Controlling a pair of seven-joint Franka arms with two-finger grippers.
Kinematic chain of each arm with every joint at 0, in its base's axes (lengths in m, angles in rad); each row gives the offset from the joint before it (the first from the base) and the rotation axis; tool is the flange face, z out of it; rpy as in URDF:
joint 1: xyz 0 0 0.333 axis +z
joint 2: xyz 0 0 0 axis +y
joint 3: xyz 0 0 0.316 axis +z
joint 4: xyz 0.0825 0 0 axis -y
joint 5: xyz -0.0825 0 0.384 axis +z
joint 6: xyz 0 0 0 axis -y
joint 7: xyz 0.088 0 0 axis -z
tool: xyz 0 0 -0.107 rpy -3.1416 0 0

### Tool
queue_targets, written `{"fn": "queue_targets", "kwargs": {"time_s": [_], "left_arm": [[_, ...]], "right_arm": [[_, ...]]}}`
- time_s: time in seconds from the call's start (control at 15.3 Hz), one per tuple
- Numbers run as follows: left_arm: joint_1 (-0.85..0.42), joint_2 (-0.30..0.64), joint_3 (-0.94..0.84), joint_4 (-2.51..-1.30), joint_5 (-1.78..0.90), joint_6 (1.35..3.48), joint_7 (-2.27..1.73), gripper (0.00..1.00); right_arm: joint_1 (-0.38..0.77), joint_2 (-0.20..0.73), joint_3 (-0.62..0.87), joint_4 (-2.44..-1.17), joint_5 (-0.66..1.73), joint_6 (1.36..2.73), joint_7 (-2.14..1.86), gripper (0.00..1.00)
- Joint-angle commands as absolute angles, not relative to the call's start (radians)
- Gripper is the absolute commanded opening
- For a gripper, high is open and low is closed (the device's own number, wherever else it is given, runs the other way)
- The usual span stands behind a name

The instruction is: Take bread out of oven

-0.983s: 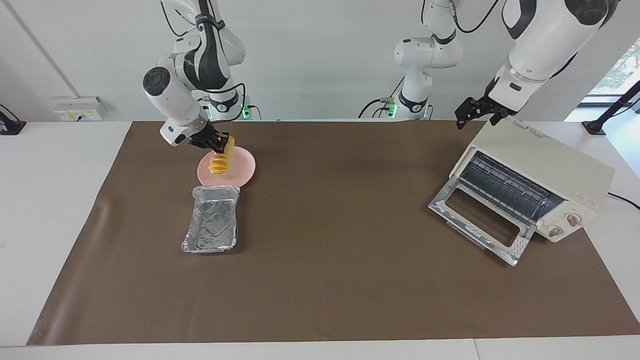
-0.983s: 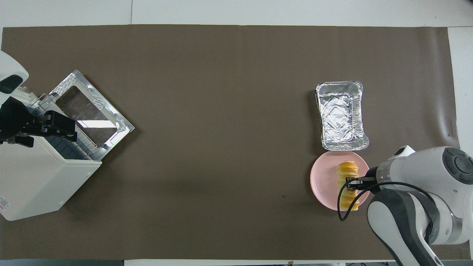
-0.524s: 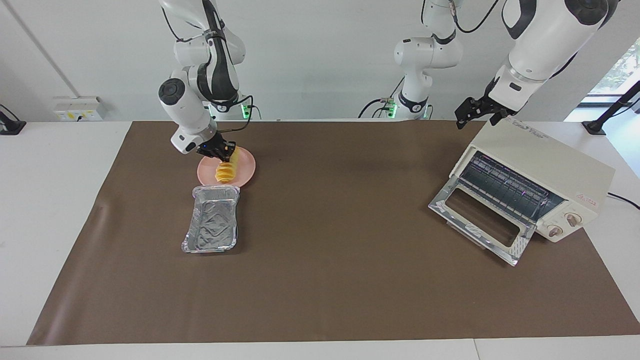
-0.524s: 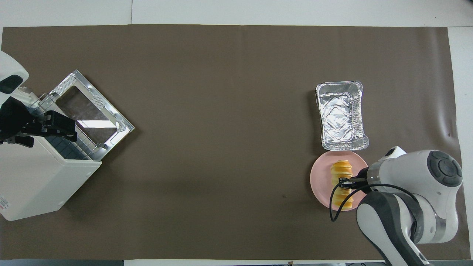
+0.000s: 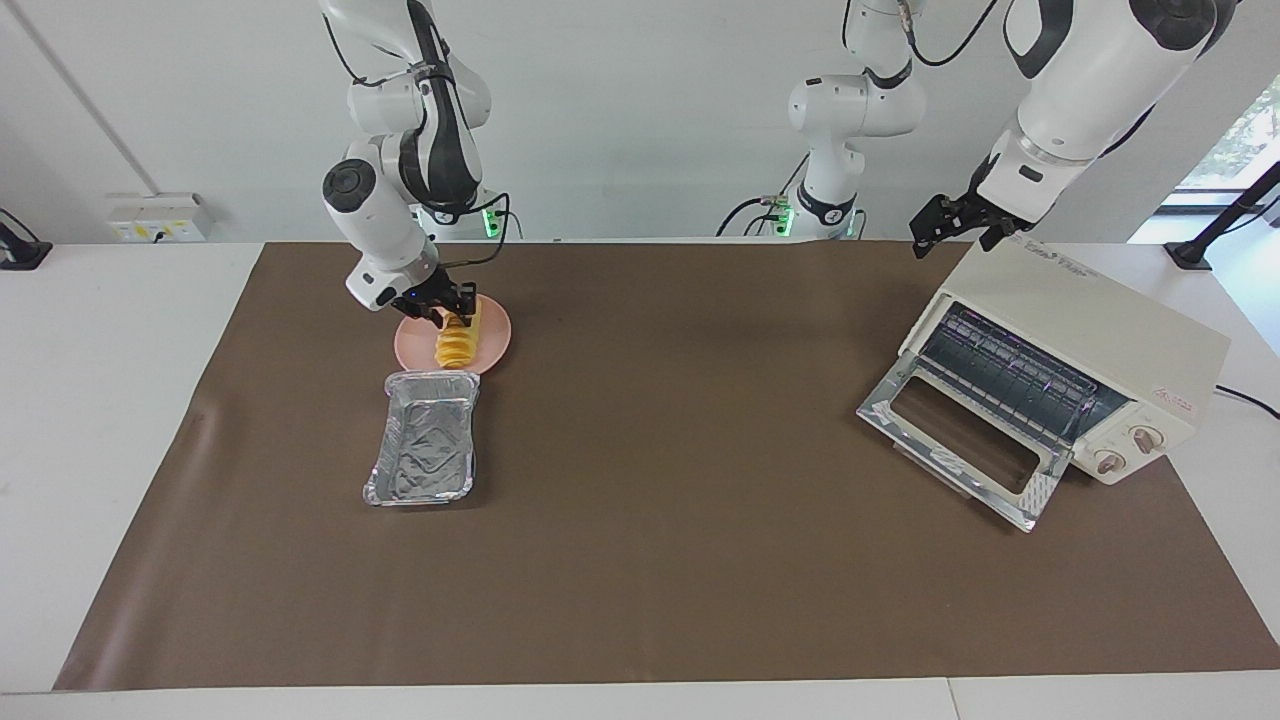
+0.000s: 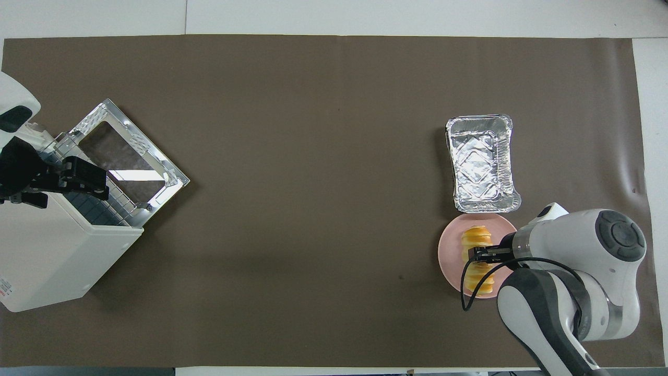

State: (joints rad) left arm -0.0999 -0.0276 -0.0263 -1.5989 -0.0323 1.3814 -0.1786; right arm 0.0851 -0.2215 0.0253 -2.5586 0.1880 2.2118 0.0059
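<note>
Resting on plate (image 5: 492,338), bread (image 5: 457,346) runs lengthwise toward robots; right pincer (image 5: 455,305) straddles its middle, grip unclear; left pincer (image 5: 950,232) open over oven (image 5: 1120,345).

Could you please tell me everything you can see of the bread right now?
The bread is a small elongated golden-yellow loaf with orange-brown crosswise ridges, like joined slices. It lies on the pink plate, out of the oven, lengthwise toward the foil tray. The right gripper sits at its middle; whether it grips the loaf is unclear.
</note>
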Motion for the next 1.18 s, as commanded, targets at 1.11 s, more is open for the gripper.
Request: {"fn": "queue_targets", "kwargs": {"time_s": [1.11], "left_arm": [[-0.094, -0.049, -0.028, -1.614, -0.048, 1.39, -0.178, 1.0]], "right_arm": [[-0.063, -0.012, 0.02, -1.62, 0.005, 1.561, -0.003, 1.0]]}}
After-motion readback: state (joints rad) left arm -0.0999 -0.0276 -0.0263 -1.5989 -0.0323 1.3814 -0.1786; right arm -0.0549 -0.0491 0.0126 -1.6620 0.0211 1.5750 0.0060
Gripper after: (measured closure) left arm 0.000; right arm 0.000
